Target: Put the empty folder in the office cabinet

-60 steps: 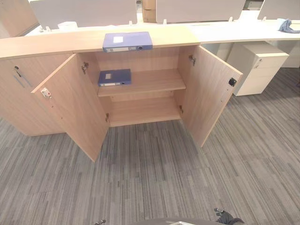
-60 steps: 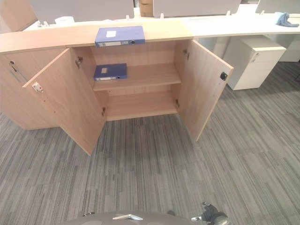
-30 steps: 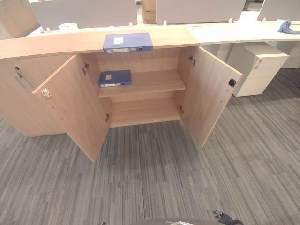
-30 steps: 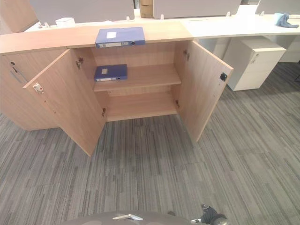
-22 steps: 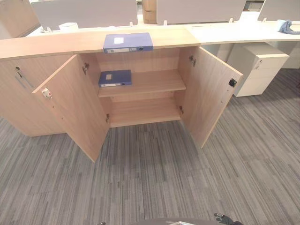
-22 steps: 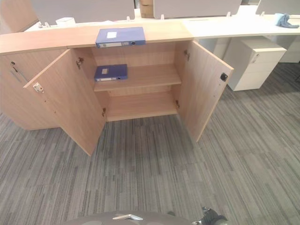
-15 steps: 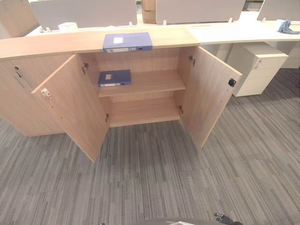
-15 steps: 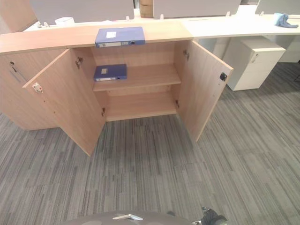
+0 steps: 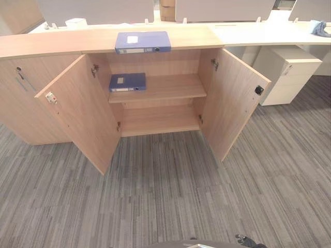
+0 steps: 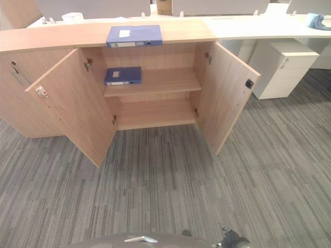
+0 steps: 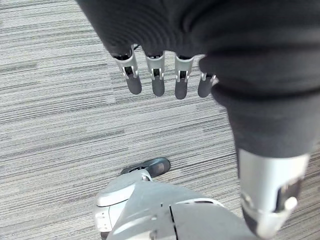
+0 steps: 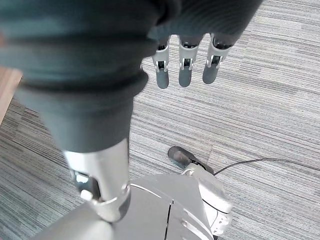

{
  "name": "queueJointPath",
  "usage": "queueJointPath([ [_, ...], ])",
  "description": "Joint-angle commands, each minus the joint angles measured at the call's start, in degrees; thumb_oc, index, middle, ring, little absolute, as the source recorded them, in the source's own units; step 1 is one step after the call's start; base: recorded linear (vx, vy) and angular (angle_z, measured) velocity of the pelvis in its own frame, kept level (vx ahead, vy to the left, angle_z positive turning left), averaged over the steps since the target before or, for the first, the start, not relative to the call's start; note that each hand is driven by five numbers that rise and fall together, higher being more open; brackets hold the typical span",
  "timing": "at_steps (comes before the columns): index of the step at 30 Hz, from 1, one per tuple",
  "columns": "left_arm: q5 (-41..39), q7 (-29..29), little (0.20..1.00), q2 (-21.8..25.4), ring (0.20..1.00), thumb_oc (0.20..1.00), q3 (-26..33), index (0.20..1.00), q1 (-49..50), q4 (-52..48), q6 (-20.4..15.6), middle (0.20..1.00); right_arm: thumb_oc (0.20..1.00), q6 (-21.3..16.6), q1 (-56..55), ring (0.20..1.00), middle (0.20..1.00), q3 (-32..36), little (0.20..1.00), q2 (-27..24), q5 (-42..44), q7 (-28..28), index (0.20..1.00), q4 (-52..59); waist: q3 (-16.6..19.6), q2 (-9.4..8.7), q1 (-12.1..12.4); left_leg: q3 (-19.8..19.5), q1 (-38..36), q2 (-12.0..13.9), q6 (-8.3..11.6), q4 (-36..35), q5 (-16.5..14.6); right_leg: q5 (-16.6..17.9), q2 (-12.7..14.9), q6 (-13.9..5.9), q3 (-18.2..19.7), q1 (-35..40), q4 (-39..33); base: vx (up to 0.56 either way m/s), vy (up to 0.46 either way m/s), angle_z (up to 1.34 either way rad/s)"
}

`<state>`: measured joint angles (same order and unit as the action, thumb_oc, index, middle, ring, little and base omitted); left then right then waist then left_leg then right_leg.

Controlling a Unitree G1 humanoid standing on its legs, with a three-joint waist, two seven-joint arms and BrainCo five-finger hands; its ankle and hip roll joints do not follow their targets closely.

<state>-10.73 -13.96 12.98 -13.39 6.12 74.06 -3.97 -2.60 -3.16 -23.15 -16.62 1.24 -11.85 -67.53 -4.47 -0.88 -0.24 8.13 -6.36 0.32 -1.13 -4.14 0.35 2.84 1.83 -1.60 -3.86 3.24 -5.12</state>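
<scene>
- Blue folder (image 9: pixel 143 42) sits flat on the wooden bench (image 9: pixel 62 42) that forms the top of the office cabinet (image 9: pixel 155 119), right above the open compartment. Neither hand is touching it.
- Second blue folder (image 9: pixel 127 82) lies on the cabinet's upper shelf (image 9: pixel 165 89), toward its left end. Both doors (image 9: pixel 77 119) hang wide open.
- Compared with a moment ago, everything sits a bit higher in the head views, so the camera shifted; the folders and doors haven't budged.
- Left wrist view has the left hand (image 11: pixel 160 75) hanging over the grey carpet (image 9: pixel 170 196), fingers straight and relaxed, holding nothing.
- Right wrist view: same deal for the right hand (image 12: pixel 185 65), fingers loose, empty.
- White drawer unit (image 9: pixel 284 72) stands right of the cabinet.
</scene>
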Motion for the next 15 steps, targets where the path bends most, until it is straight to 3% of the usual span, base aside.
queueJointPath([
  [1, 0.3, 1.8, 1.0, 0.7, 1.0, 1.0, 0.1, 1.0, -4.9, 2.8, -0.1, 1.0, 1.0, -0.6, 3.7, 1.0, 1.0, -2.7, 1.0, -1.3, 1.3, 0.3, 1.0, 0.5, -2.2, 1.05, 0.4, 0.8, 3.1, 3.9, 4.62, 4.2, -1.2, -2.4, -0.4, -1.81, -1.8, -0.7, 2.8, 0.0, 0.0, 0.0],
  [3, 0.3, 1.8, 1.0, 0.7, 1.0, 1.0, 0.1, 1.0, -4.9, 2.8, -0.1, 1.0, 1.0, -0.6, 3.7, 1.0, 1.0, -2.7, 1.0, -1.3, 1.3, 0.3, 1.0, 0.5, -2.2, 1.05, 0.4, 0.8, 3.1, 3.9, 4.62, 4.2, -1.2, -2.4, -0.4, -1.81, -1.8, -0.7, 2.8, -0.05, -0.058, 0.04],
  [4, -0.8, 2.4, 1.0, 1.1, 1.0, 1.0, 0.2, 1.0, -6.3, 2.1, 0.0, 1.0, 1.0, -0.9, 4.7, 1.0, 1.0, -3.3, 1.0, -1.7, 1.4, 0.4, 1.0, 2.1, -4.7, -0.06, 0.7, 0.7, 9.8, 4.9, 5.77, 15.3, -2.5, -3.1, -0.3, -0.65, -1.1, -1.6, 4.2, 0.05, -0.184, 0.18],
  [5, -1.8, 3.4, 1.0, 1.5, 1.0, 1.0, -0.4, 1.0, -7.0, 1.3, -0.5, 1.0, 1.0, -0.6, 4.6, 1.0, 1.0, -1.6, 1.0, -3.2, 2.4, 1.7, 1.0, 1.9, -7.2, -0.59, 2.2, 1.0, 22.7, 7.3, 5.76, 19.3, 3.6, -5.0, 0.2, 0.2, -2.4, 0.1, 3.6, 0.05, -0.184, 0.18],
  [6, -1.8, 3.4, 1.0, 1.5, 1.0, 1.0, -0.4, 1.0, -7.0, 1.3, -0.5, 1.0, 1.0, -0.6, 4.6, 1.0, 1.0, -1.6, 1.0, -3.2, 2.4, 1.7, 1.0, 1.9, -7.2, -0.59, 2.2, 1.0, 22.7, 7.3, 5.76, 19.3, 3.6, -5.0, 0.2, 0.2, -2.4, 0.1, 3.6, 0.24, -0.041, 0.32],
  [7, -1.5, 3.4, 1.0, 1.4, 1.0, 1.0, -0.5, 1.0, -6.6, 1.4, -0.8, 1.0, 1.0, -0.7, 4.6, 1.0, 1.0, -1.5, 1.0, -3.4, 2.6, 1.7, 1.0, 1.9, -7.7, 0.0, 2.9, 0.5, 24.0, 7.3, 6.14, 16.2, 7.0, -5.6, -0.4, 0.24, -2.2, 0.6, 3.5, 0.3, 0.115, 0.43],
  [8, -1.0, 3.8, 1.0, 1.3, 1.0, 1.0, -0.5, 1.0, -5.9, 1.7, -0.9, 1.0, 1.0, -1.1, 4.7, 1.0, 1.0, -1.5, 1.0, -4.0, 2.7, 1.9, 1.0, 1.9, -8.4, 1.47, 4.2, -0.2, 27.0, 8.4, 6.97, 8.6, 11.7, -7.0, -1.3, 0.28, -1.4, 2.0, 3.4, 0.41, 0.15, 0.39],
  [11, -0.8, 4.2, 1.0, 1.3, 1.0, 1.0, 0.1, 1.0, -5.3, 2.0, -1.2, 1.0, 1.0, -1.4, 4.9, 1.0, 1.0, -0.3, 1.0, -4.7, 3.0, 2.7, 1.0, 0.6, -9.3, 1.82, 5.4, 2.4, 31.0, 9.3, 7.74, 0.2, 13.3, -9.6, -0.6, -0.28, -0.3, 5.8, 3.2, 0.34, 0.122, -0.23],
  [13, -0.5, 4.2, 1.0, 1.2, 1.0, 1.0, 0.4, 1.0, -4.7, 2.2, -1.3, 1.0, 1.0, -1.5, 4.6, 1.0, 1.0, 0.0, 1.0, -4.6, 2.9, 2.7, 1.0, 0.1, -8.8, 1.85, 5.8, 4.1, 31.8, 9.9, 7.92, -0.6, 13.5, -10.4, -0.5, -0.61, 0.5, 7.0, 3.2, 0.34, 0.141, -0.77],
  [15, 0.6, 4.3, 1.0, 1.1, 1.0, 1.0, 2.2, 1.0, -2.7, 2.7, -1.5, 1.0, 1.0, -1.5, 4.1, 1.0, 1.0, 0.4, 1.0, -4.8, 1.8, 2.2, 1.0, -0.3, -6.8, 2.46, 7.2, 6.7, 32.9, 12.2, 8.07, -0.9, 14.9, -13.7, -0.5, -1.24, 4.6, 11.7, 3.1, 0.65, 0.298, -0.58],
])
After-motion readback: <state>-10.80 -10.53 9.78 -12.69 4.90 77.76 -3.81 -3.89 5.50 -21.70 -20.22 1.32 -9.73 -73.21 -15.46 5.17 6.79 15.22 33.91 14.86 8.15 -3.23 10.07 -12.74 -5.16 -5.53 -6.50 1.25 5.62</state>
